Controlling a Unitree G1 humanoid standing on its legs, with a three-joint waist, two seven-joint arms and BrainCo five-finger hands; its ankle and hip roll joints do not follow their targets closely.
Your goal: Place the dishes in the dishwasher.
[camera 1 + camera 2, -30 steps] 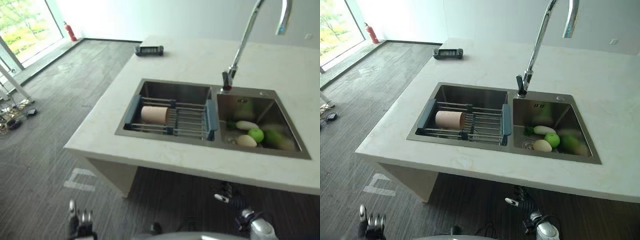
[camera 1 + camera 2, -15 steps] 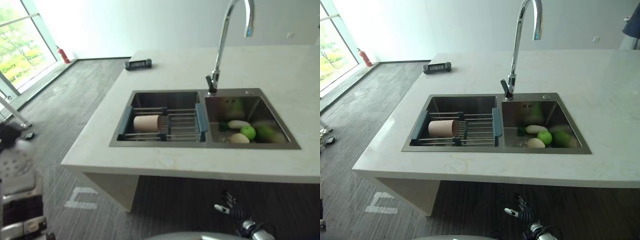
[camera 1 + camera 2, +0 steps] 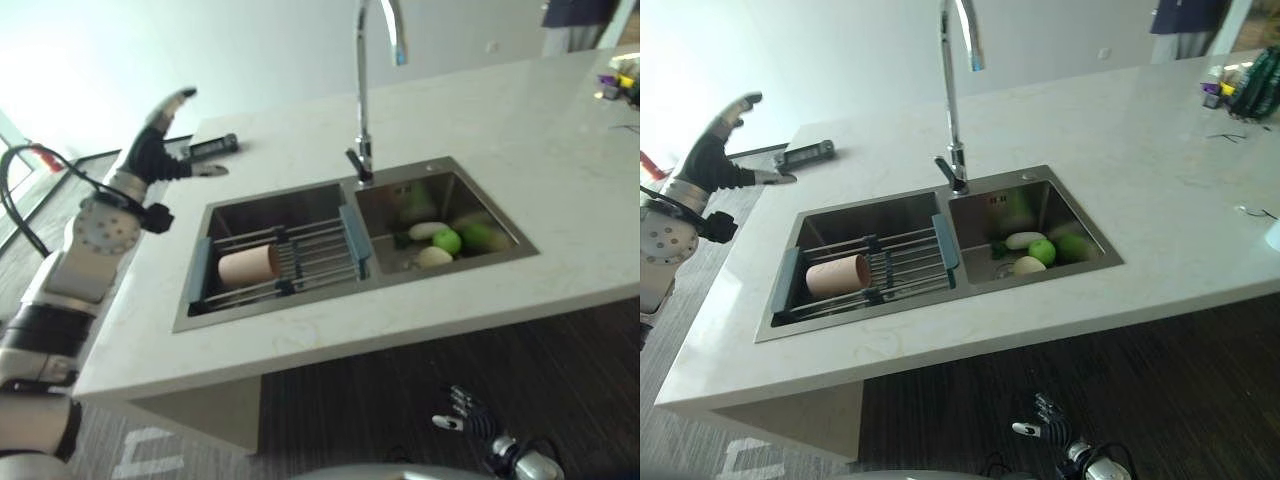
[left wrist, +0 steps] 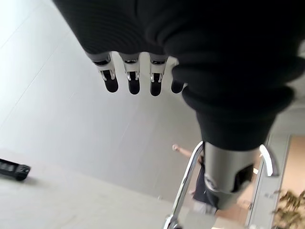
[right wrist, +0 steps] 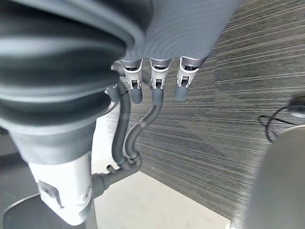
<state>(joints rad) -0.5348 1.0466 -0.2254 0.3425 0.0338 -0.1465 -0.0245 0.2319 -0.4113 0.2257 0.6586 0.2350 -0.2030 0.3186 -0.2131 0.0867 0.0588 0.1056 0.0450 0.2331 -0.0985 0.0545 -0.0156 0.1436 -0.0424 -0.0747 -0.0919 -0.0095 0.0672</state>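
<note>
left hand (image 3: 160, 140) raised at upper left of frame, fingers straight and spread, holding nothing, above the table (image 3: 560, 150) edge near a black device (image 3: 213, 146); right hand (image 3: 462, 414) low at bottom right over the floor, fingers relaxed, empty; pink cup (image 3: 248, 266) lies on its side on the rack (image 3: 320, 255) in the left sink basin; produce (image 3: 446, 240) in right basin under the faucet (image 3: 365, 80)

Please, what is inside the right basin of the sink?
The right basin holds a white radish, a green apple, another pale vegetable and something green. The basin floor around them is bare.
</note>
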